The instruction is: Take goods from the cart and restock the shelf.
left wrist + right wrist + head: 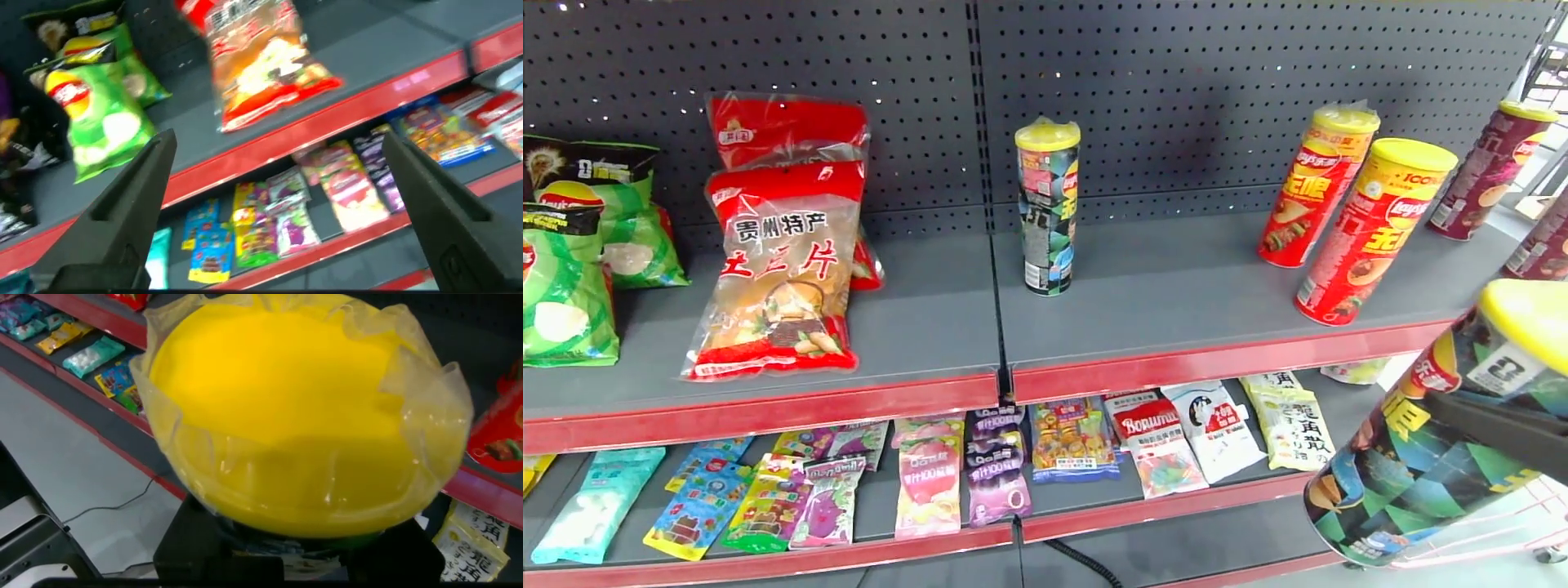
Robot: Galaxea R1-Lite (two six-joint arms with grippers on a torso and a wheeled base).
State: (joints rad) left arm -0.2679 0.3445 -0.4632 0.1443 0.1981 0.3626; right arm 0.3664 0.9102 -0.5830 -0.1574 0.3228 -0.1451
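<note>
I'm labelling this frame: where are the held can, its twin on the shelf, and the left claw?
held can (pixel 1380 490), head view, patterned side wall.
shelf can (pixel 1047 216), head view, middle of its body.
left claw (pixel 279 143), left wrist view, midway between its fingertips.

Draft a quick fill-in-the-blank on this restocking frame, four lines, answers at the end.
1. The can in the right end effector has a ____ lid.
2. Its matching can stands upright on the ____ shelf.
3. The left end effector is ____ and holds nothing.
4. The chip bags at the shelf's left end are ____.
Answers: yellow; upper; open; green.
</note>
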